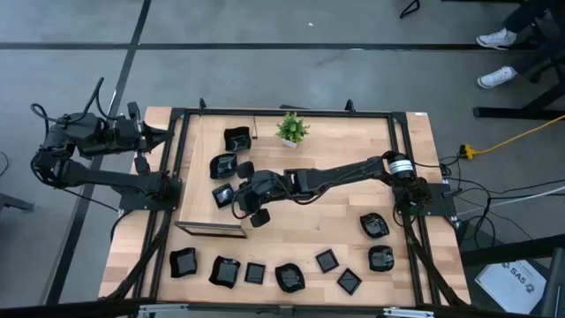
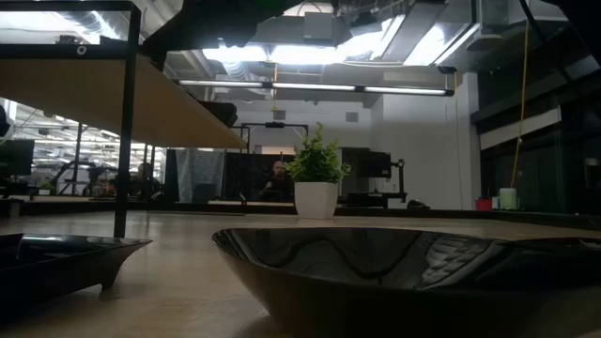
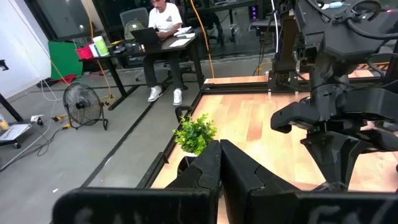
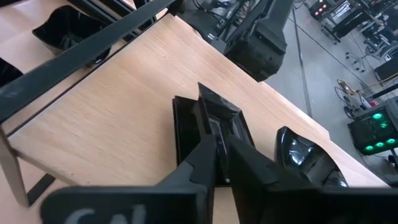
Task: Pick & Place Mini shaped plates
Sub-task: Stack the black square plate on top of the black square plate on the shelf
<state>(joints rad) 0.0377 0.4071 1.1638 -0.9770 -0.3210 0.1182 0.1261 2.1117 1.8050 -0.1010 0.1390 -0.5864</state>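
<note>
Right gripper (image 1: 237, 196) pinches a square plate (image 4: 211, 127) on the raised board (image 1: 201, 168), beside three placed plates; left gripper (image 3: 219, 165) closed. Eight plates remain on the table (image 1: 300, 234).

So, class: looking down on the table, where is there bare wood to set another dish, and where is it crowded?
Bare wood lies between the potted plant and the right arm, and mid-table between that arm and the front row of dishes. It is crowded on the raised board, around the right fingers, and along the front edge.
</note>
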